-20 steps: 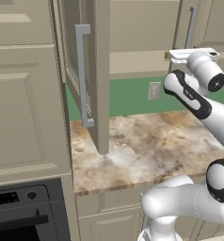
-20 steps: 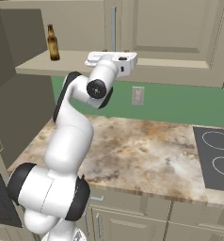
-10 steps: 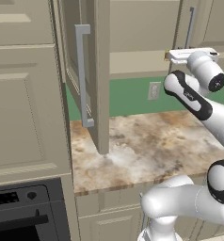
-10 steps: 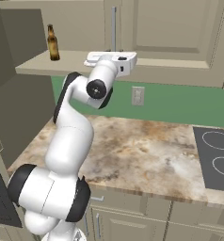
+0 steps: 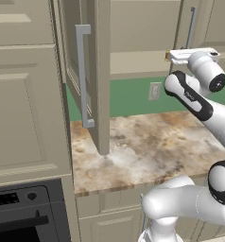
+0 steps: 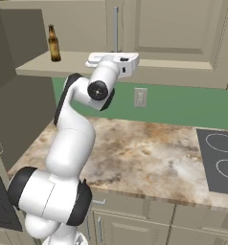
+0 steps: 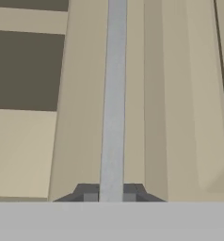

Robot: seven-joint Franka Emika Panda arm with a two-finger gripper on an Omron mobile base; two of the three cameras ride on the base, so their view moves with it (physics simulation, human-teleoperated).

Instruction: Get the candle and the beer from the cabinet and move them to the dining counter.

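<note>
The beer (image 6: 53, 44), a slim amber bottle, stands at the left end of the cabinet shelf (image 6: 34, 67), behind the swung-open left door (image 5: 99, 71). My gripper (image 7: 111, 193) is shut on the long grey bar handle (image 7: 114, 94) of the closed right cabinet door (image 6: 173, 28), one fingertip on each side of the bar. From the base views the hand (image 6: 113, 60) sits level with the shelf, at the lower end of that handle (image 5: 193, 26). The candle's edge shows on the shelf just left of the hand; the dining counter is out of view.
Below the cabinet runs a marbled stone worktop (image 5: 147, 142) with a black cooktop (image 6: 221, 162) on the right. A white socket plate (image 6: 140, 97) is on the green wall. A tall beige unit with a black oven (image 5: 20, 212) stands on the left.
The jaws have closed from wide open onto the right door's bar handle. The arm has hardly moved, and the beer stands where it was.
</note>
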